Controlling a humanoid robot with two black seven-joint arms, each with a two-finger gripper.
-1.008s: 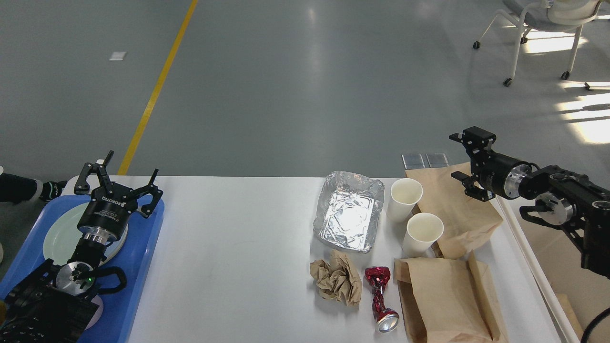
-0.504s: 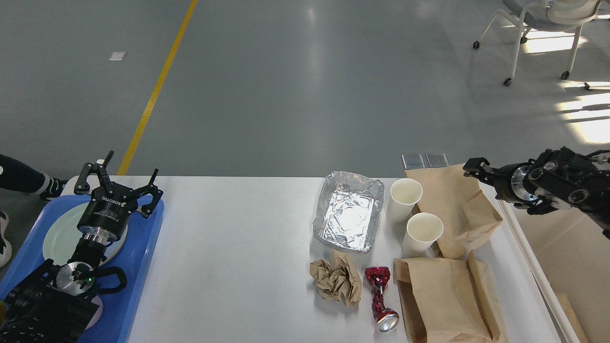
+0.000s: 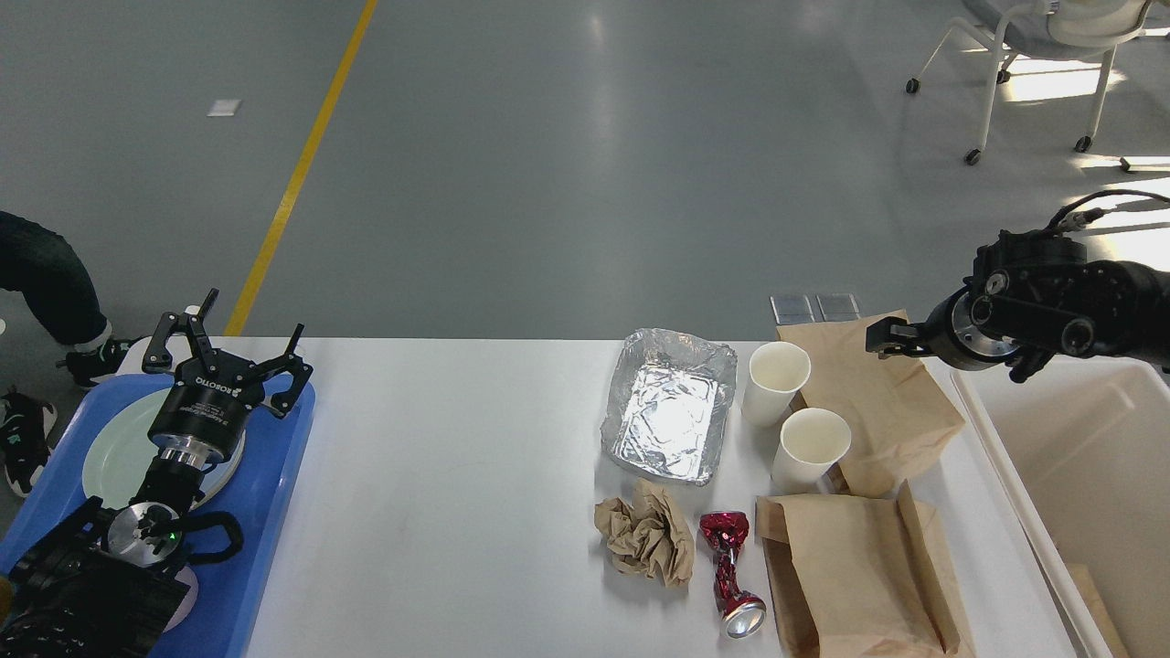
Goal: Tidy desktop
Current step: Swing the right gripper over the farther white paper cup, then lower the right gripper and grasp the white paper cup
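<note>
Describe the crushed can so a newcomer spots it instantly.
On the white desktop, look at the near right area, just left of the nearer brown paper bag. The crushed can lies beside a crumpled paper ball; it alone is shiny red metal.

- Blue tray (image 3: 265,512) with a pale plate (image 3: 114,452), lower left.
- Foil tray (image 3: 670,405), centre.
- Two paper cups (image 3: 777,379), right of it.
- Crumpled paper (image 3: 644,530) and crushed red can (image 3: 729,571), lower centre.
- Brown bags (image 3: 859,571), lower right.
- Cream bin (image 3: 1088,457), right edge.
- Chair (image 3: 1051,46), upper right.

The white desk (image 3: 457,457) carries a blue tray (image 3: 265,512) at its left end — at right, a foil pan (image 3: 667,407), two paper cups (image 3: 777,379), brown bags (image 3: 877,402), crumpled paper (image 3: 644,530), a crushed can (image 3: 729,571).
</note>
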